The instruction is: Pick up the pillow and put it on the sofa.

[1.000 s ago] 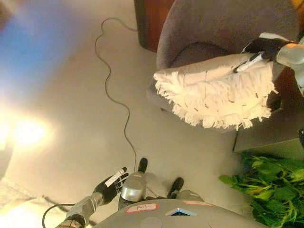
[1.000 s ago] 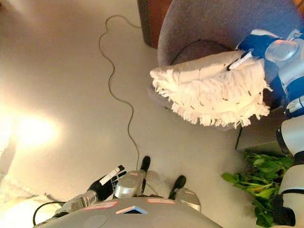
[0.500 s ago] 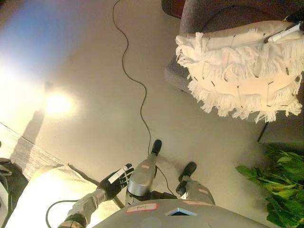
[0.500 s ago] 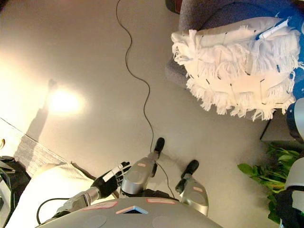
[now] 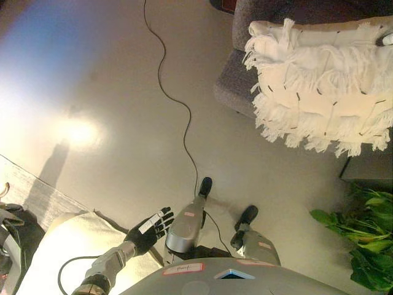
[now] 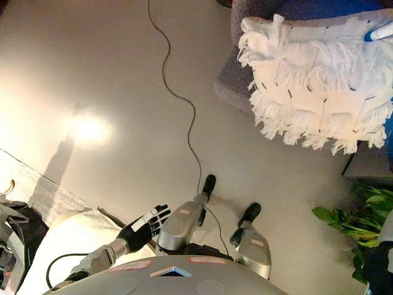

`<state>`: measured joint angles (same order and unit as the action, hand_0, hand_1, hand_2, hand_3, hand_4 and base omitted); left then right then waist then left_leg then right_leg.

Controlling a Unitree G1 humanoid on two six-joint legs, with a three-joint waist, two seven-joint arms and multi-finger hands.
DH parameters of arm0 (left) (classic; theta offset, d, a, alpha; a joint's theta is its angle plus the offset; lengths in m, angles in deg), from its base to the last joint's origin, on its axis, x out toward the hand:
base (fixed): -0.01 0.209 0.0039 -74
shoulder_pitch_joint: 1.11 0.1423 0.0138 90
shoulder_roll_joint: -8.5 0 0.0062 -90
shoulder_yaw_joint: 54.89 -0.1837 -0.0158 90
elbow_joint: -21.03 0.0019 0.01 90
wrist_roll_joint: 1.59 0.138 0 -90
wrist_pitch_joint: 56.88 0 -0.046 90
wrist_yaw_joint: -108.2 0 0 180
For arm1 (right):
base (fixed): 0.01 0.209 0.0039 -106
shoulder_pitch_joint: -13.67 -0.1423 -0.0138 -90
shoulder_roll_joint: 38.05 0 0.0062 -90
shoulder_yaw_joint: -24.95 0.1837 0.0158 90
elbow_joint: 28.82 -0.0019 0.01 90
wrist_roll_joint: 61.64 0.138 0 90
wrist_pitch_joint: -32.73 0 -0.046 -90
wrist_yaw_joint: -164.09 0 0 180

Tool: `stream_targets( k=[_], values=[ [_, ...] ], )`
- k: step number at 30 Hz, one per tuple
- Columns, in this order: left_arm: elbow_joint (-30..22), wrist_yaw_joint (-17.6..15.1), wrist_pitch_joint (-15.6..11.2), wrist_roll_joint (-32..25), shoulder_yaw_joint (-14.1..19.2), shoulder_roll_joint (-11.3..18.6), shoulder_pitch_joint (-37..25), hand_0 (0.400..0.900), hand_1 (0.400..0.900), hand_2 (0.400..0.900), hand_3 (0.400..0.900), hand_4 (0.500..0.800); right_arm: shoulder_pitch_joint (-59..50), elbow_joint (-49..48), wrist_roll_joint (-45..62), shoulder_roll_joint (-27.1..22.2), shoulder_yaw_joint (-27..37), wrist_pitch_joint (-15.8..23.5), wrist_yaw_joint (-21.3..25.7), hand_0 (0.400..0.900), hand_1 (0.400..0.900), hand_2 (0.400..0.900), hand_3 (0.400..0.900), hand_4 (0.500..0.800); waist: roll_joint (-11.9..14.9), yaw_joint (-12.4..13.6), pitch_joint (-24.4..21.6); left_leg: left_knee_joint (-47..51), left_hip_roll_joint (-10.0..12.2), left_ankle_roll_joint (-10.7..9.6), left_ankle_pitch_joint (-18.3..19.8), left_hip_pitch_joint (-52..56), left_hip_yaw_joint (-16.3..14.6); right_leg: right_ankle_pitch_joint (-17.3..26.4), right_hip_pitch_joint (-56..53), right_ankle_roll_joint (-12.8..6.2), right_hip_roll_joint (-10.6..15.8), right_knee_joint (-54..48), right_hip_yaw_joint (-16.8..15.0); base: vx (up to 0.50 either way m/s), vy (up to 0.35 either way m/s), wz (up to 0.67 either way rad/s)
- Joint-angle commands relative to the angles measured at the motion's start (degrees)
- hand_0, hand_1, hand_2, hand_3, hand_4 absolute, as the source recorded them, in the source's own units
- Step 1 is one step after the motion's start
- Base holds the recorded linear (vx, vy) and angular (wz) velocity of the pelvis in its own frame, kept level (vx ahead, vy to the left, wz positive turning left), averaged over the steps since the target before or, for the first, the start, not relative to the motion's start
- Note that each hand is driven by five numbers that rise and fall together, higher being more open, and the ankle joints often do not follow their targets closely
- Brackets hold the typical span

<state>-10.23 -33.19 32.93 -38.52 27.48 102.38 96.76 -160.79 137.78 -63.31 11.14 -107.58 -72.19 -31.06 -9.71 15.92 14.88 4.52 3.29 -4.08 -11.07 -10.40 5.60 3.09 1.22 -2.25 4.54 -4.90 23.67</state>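
The white fringed pillow is held by my right hand above the grey sofa at the upper right, its fringe hanging over the seat's front edge. Of my right hand, only a pale fingertip shows, at the right border on the pillow's top corner; the rest is out of view. My left hand hangs low at the lower left with its fingers straight and spread, holding nothing and far from the pillow.
A green leafy plant stands at the lower right beside a dark low block under the pillow's fringe. At the lower left are a cream cushion, a grey rug strip and a dark bag.
The camera has swung, so the sofa sits further to the upper right. The pillow is still held above the seat. My right hand has slid almost out of view.
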Motion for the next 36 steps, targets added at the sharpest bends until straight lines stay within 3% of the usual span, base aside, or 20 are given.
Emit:
stream_targets(
  k=[1, 9, 19, 26, 31, 36],
  values=[
    [1.1, 3.2, -1.8, -1.9, -2.4, 4.3, 1.3, 0.9, 0.9, 0.9, 0.9, 0.8, -12.8, -3.0, 0.2, -3.3, -8.2, 2.6, 4.3, 0.9, 0.9, 0.9, 0.9, 0.8, 5.0, 1.3, -1.0, -0.2, -1.7, -2.6, 6.6, 2.1, -2.9, -3.3, 1.0, -1.98, 2.8, 2.3, -1.5, 0.02, 0.016, -0.07],
    [2.6, 3.1, -2.0, -1.2, -2.7, 4.3, 1.8, 0.9, 0.9, 0.9, 0.9, 0.8, -12.5, -3.0, 0.0, -4.2, -9.3, 3.5, 4.4, 0.9, 0.9, 0.9, 0.9, 0.8, 5.9, 0.7, -2.2, -0.1, -1.7, -2.4, 7.2, 3.5, -3.5, -3.2, -0.3, -2.41, 3.1, 1.6, -2.0, 0.05, 0.017, -0.06],
    [4.0, 2.5, -2.3, -0.5, -2.7, 4.5, 1.7, 0.9, 0.9, 0.9, 0.9, 0.8, -12.2, -2.4, -0.7, -5.4, -9.8, -0.2, 6.9, 0.9, 0.9, 0.9, 0.9, 0.8, 7.3, 0.3, -3.9, 0.4, -1.6, -2.0, 7.5, 4.5, -3.7, -2.7, -1.4, -3.04, 3.0, 0.6, -2.5, 0.01, 0.0, -0.01],
    [5.5, 1.7, -2.0, 1.0, -2.5, 4.5, 1.5, 0.9, 0.9, 0.9, 0.9, 0.8, -9.5, -1.9, -0.9, -6.0, -8.3, 0.2, 6.0, 0.9, 0.9, 0.9, 0.9, 0.8, 8.5, -0.3, -6.1, 0.5, -1.3, -1.8, 8.2, 5.9, -4.4, -2.8, -2.6, -3.4, 2.9, 0.1, -2.8, 0.02, -0.009, -0.04],
    [7.1, 0.4, -1.9, 3.9, -2.4, 4.0, 1.1, 0.9, 0.9, 0.9, 0.9, 0.8, -2.4, -3.4, 0.6, -6.1, -3.7, 2.9, 2.7, 0.9, 0.9, 0.9, 0.9, 0.8, 9.5, -1.4, -8.1, 0.5, -1.1, -1.7, 9.1, 7.7, -5.4, -3.1, -3.7, -3.68, 2.8, -0.1, -3.2, 0.01, -0.002, -0.08],
    [9.2, -2.4, -2.0, 7.9, -1.9, 3.1, -0.2, 0.9, 0.9, 0.9, 0.9, 0.8, 15.4, -8.3, 1.3, -3.6, 7.0, 8.2, 1.8, 0.9, 0.9, 0.9, 0.9, 0.8, 10.7, -3.7, -10.3, 0.5, -0.5, -1.1, 10.6, 10.6, -7.6, -3.2, -5.2, -3.99, 2.7, 0.0, -4.0, 0.02, 0.0, -0.16]
  ],
)
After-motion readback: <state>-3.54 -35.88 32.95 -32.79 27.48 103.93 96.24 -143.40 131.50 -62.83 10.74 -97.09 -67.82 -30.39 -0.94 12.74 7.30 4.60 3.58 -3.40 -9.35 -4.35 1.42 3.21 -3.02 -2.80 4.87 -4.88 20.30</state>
